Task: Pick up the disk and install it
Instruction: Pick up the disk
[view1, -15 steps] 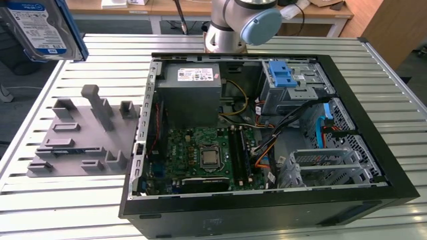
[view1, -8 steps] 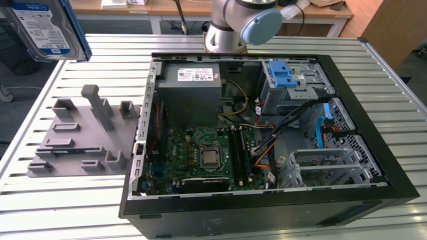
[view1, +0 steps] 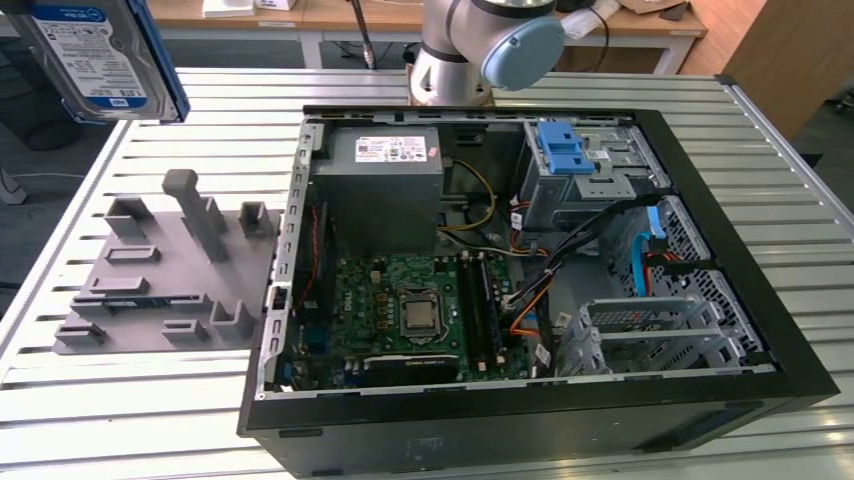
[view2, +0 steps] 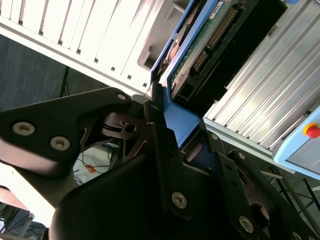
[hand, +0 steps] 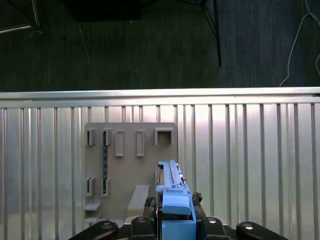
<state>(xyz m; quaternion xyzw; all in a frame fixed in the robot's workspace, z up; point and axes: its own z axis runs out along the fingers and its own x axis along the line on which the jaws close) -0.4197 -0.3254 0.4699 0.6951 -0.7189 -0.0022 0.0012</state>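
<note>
- Fingers (view2: 162, 150) clamp the disk (view1: 100, 55); its long axis runs straight out from them.
- In the exterior view, the computer case (view1: 534, 430) lies at 4 o'clock from it.

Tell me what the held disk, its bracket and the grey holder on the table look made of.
Disk: silvery casing, seemingly bare metal, under a glossy white-and-blue paper label. Bracket: smooth blue moulded plastic. Grey holder: matte grey with blocky slots, probably printed or moulded plastic; the look leaves that open.
</note>
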